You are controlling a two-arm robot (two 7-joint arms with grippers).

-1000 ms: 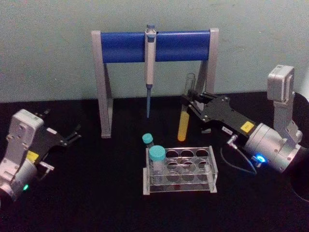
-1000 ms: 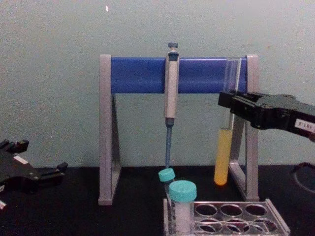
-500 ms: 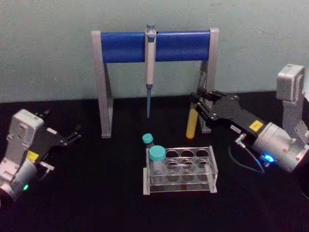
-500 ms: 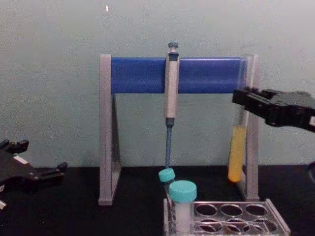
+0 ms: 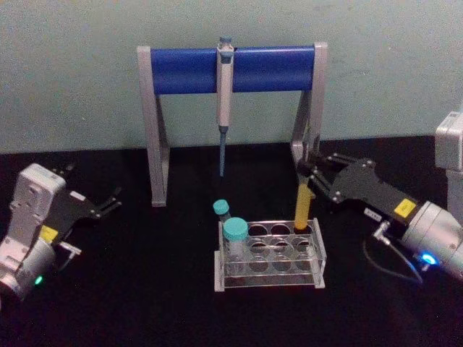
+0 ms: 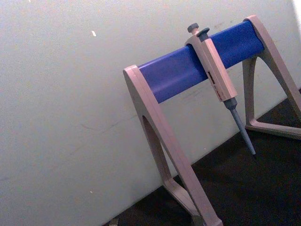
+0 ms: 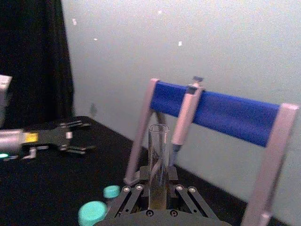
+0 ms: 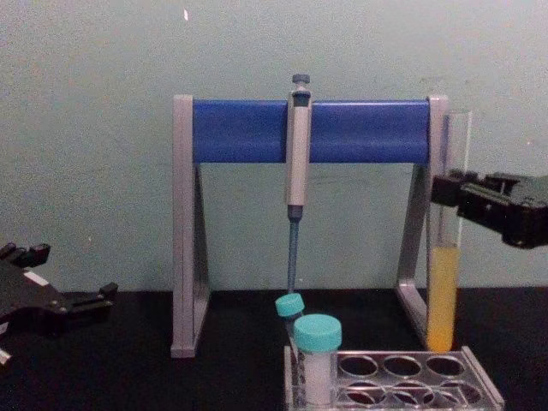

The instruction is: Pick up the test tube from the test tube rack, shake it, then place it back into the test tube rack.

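My right gripper (image 5: pixel 311 179) is shut on the test tube (image 5: pixel 302 204), a slender clear glass tube with yellow liquid in its lower part. The tube stands upright in the chest view, where the gripper (image 8: pixel 451 195) clamps the test tube (image 8: pixel 445 282) above the liquid. Its round bottom hangs at the back right hole of the clear test tube rack (image 5: pixel 269 279), level with the top plate. The right wrist view shows the tube's open mouth (image 7: pixel 158 136) rising between the fingers (image 7: pixel 136 192). My left gripper (image 5: pixel 92 189) rests open at the far left, away from the rack.
A wide teal-capped vial (image 5: pixel 235 233) and a small teal-capped tube (image 5: pixel 221 209) stand in the rack's left end. Behind the rack stands a grey-and-blue pipette stand (image 5: pixel 181 70) with a pipette (image 5: pixel 225 79) hanging from it. The stand's right leg (image 8: pixel 417 257) is close behind the tube.
My right gripper has carried the test tube rightward and nearer to me, from in front of the stand to just over the rack's back right hole. The left arm has stayed still.
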